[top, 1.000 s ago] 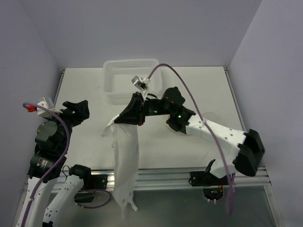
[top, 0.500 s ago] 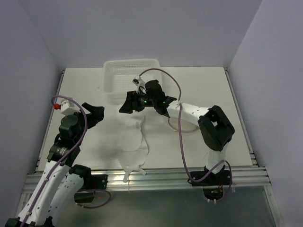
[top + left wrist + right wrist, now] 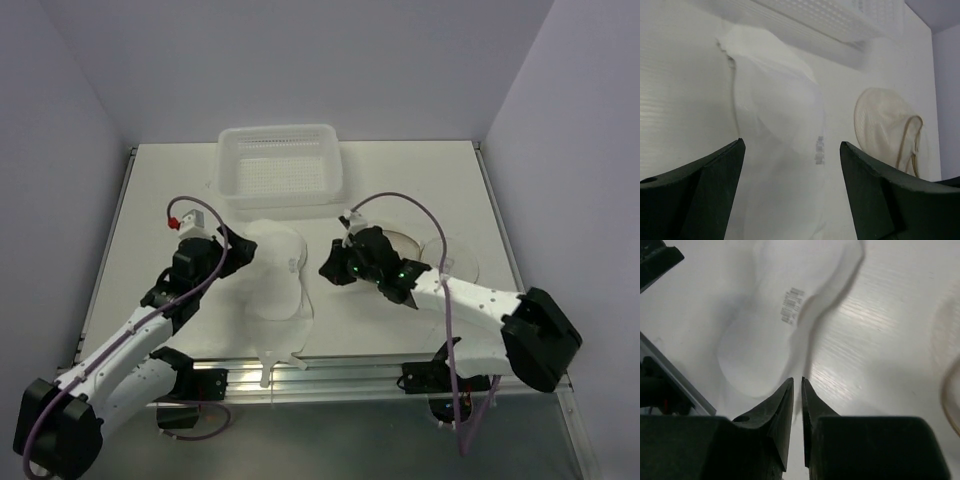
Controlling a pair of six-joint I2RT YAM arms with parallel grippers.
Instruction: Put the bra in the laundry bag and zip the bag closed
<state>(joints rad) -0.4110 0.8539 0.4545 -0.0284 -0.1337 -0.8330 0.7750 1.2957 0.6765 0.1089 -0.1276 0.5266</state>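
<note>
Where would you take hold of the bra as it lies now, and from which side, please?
Probably pinch the bra at its far-left rim, coming low from the left with the open left hand, which faces it. The fabric lies flat on the table, so its middle offers little to pinch, while that rim seems to stand up slightly.

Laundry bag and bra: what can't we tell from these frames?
Laundry bag: top view, right arm and cable cover part; zipper too small to tell open or shut.
Bra: right wrist view, blurred; label unreadable.
Bra's near end: left wrist view, behind the left fingers, cut by the bottom edge.
</note>
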